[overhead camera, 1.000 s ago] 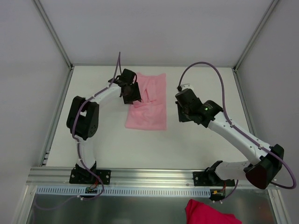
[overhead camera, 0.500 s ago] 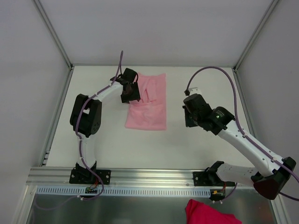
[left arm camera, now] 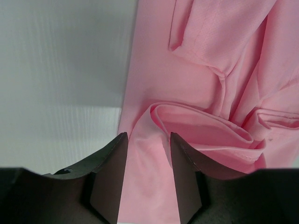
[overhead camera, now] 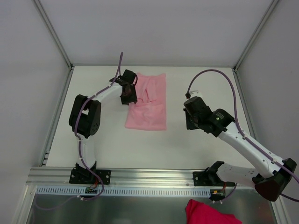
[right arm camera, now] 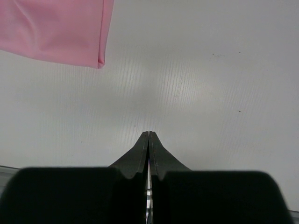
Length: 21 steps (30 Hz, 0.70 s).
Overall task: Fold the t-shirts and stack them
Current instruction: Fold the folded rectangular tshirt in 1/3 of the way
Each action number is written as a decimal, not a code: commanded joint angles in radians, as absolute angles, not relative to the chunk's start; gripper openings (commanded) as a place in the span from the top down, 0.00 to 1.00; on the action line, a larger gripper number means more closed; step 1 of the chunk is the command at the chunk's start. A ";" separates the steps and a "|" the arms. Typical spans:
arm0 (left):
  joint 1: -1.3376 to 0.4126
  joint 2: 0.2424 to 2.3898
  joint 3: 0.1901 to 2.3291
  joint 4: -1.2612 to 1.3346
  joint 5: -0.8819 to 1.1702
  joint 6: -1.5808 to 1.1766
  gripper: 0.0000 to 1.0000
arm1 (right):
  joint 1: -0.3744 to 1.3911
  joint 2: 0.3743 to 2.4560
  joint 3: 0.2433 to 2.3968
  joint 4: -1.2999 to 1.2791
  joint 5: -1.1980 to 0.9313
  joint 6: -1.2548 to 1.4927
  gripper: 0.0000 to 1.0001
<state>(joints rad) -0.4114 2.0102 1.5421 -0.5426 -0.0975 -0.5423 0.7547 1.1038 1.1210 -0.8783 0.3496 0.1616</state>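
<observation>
White walls (overhead camera: 154,28) close off a pale bench (overhead camera: 103,135) on three sides, with an aluminium rail (overhead camera: 140,176) running along its near edge where our two arms are bolted. We see one pale-pink t-shirt (overhead camera: 149,109) lying on the far middle of the bench, folded into a compact rectangle. Its near half is smooth and flat, and its far half is rumpled, with a sleeve (left arm camera: 196,32) turned inward. The left end effector (left arm camera: 148,136) sits right at that rectangle's left edge, about halfway along. Its fingers (left arm camera: 112,158) stand apart, one on either side of a raised, loosely rolled fold of pink cloth that fills the gap between them. We cannot tell whether they bear on the cloth. Bare bench lies to the left of this end effector, and the bunched pleats of the shirt lie ahead of it and to its right. The right end effector (right arm camera: 148,133) is pressed together with nothing between its tips, and it points down at bare bench. From it, the shirt lies off to the left and well apart, and only a near corner of the cloth shows at the upper left of its wrist view. A purple cable (overhead camera: 210,72) arches above the right arm, clear of the shirt. A second cable (overhead camera: 120,63) rises behind the left wrist. Behind the right arm's base, beyond the rail and off the bench, lies a crumpled red cloth (overhead camera: 205,213), far from both end effectors.
</observation>
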 commanded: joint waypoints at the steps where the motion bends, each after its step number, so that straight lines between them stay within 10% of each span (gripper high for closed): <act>1: -0.413 1.924 1.517 -0.537 -0.086 -0.542 0.57 | 0.759 1.075 1.108 -0.884 0.356 0.187 0.99; 11: -0.414 1.983 1.548 -0.558 -0.091 -0.528 0.51 | 0.761 1.058 1.121 -0.900 0.367 0.195 0.99; 21: -0.413 2.010 1.526 -0.574 -0.133 -0.512 1.00 | 0.759 1.046 1.161 -0.930 0.371 0.192 0.99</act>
